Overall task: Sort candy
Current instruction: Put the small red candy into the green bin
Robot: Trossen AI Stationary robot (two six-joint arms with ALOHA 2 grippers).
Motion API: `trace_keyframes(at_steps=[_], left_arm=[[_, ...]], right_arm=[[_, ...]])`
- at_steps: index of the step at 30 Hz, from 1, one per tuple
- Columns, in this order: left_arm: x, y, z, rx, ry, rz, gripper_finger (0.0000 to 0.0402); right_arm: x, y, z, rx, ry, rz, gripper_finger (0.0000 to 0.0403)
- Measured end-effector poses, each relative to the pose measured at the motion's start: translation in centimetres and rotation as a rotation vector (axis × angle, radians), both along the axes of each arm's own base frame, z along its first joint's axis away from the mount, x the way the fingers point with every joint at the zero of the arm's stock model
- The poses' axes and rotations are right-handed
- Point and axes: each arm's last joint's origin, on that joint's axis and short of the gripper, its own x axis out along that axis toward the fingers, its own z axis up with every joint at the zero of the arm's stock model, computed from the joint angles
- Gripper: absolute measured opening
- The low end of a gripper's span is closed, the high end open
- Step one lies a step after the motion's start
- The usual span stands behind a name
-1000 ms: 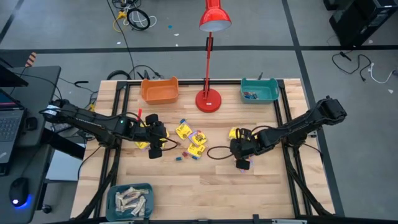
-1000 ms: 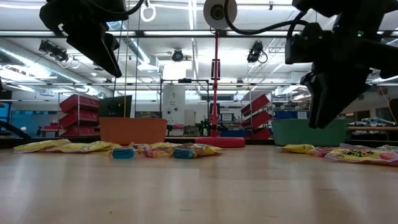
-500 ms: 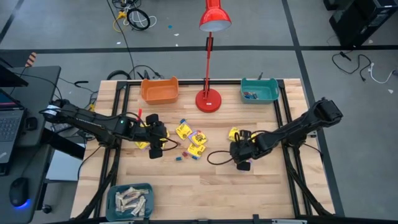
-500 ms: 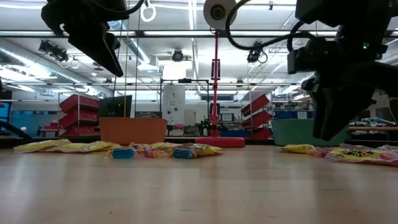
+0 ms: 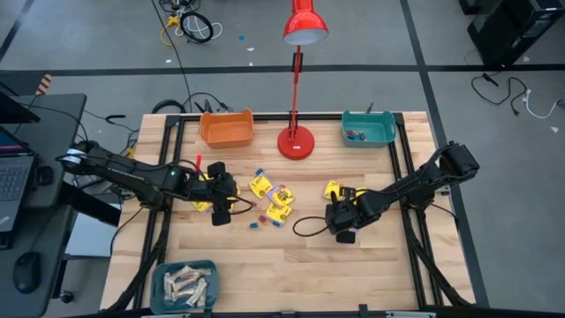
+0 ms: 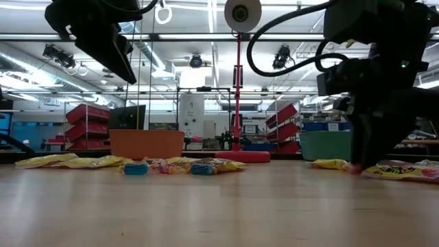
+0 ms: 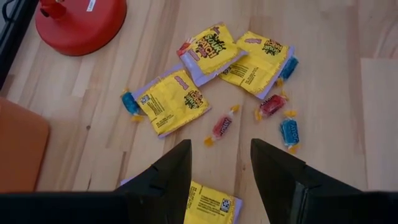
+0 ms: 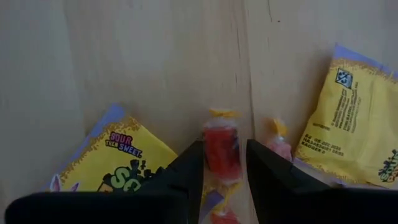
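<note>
Workshop floor beyond, pale wooden table (image 5: pixel 265 256) below, red lamp (image 5: pixel 297 140) at the far edge between orange bin (image 5: pixel 227 128) and teal bin (image 5: pixel 368 129). Candy scattered mid-table: yellow packets (image 7: pixel 172 102), small red piece (image 7: pixel 222 126), blue piece (image 7: pixel 289 131). Right gripper (image 8: pixel 224 163) lowered to the table, fingers (image 8: pixel 184 171) parted around a red wrapped sweet (image 8: pixel 221 144), not yet closed on it. Best squeezed gently, squarely centred, clear of the neighbouring yellow packet (image 8: pixel 118 158). Left gripper (image 7: pixel 219 163) hovered, fingers spread and empty.

Candy (image 5: pixel 269 200) scattered mid-table, yellow packets
</note>
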Motion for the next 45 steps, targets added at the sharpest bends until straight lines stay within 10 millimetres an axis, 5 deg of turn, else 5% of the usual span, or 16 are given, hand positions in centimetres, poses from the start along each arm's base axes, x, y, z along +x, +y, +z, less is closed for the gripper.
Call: trace_keyframes(at_steps=[11, 20, 32, 45], left_arm=[[0.1, 0.0, 0.1, -0.002, -0.015, -0.001, 0.0168], [0.2, 0.0, 0.2, -0.003, -0.025, -0.003, 0.0168], [0.2, 0.0, 0.2, -0.003, -0.027, -0.003, 0.0168], [0.2, 0.0, 0.2, -0.001, -0.027, -0.006, 0.0168]], right_arm=[[0.0, 0.0, -0.3, -0.006, 0.019, -0.001, 0.002], [0.1, -0.3, 0.0, -0.016, 0.011, -0.025, 0.0021], [2.1, -2.0, 4.7, -0.125, 0.033, -0.134, 0.0013], [3.4, -6.6, 10.2, -0.241, -0.001, -0.27, 0.0012]])
